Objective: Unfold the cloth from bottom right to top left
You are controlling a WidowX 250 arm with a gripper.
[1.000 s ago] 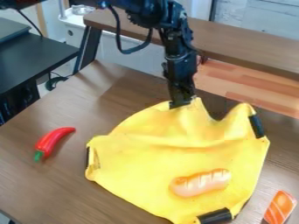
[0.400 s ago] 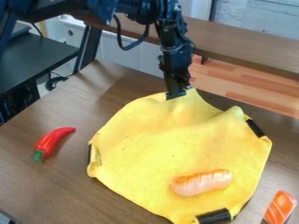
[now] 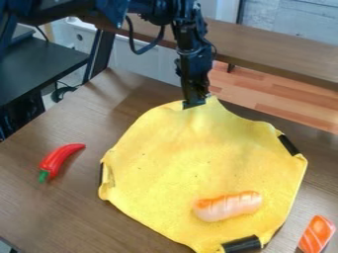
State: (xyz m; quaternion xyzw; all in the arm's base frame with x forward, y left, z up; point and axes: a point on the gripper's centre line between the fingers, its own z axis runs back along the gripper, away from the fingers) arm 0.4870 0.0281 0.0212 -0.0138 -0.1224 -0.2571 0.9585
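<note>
I saw the soft yellow cloth (image 3: 182, 158) spread across the brown wood-grain table (image 3: 56, 212), its far rim near the table's far edge. There the black two-finger gripper (image 3: 193, 105) hung down, pinching the cloth's rim, with a small peak of fabric raised just beside its tips. The cloth was mostly flat, with soft creases toward that far rim.

An oblong toy food piece, orange on top and pale below (image 3: 228, 206), lay on the cloth toward its near right part, weighing on that portion. Black strips sat along the cloth's border: one at the right (image 3: 288, 145), one at the near side (image 3: 242, 244) and one at the left (image 3: 102, 174).

A glossy red chilli pepper with a green stem (image 3: 59, 159) lay on the bare wood, between the cloth and the table's left edge. An orange block with pale stripes (image 3: 316, 234) rested near the cloth's near right side, apart from it.
</note>
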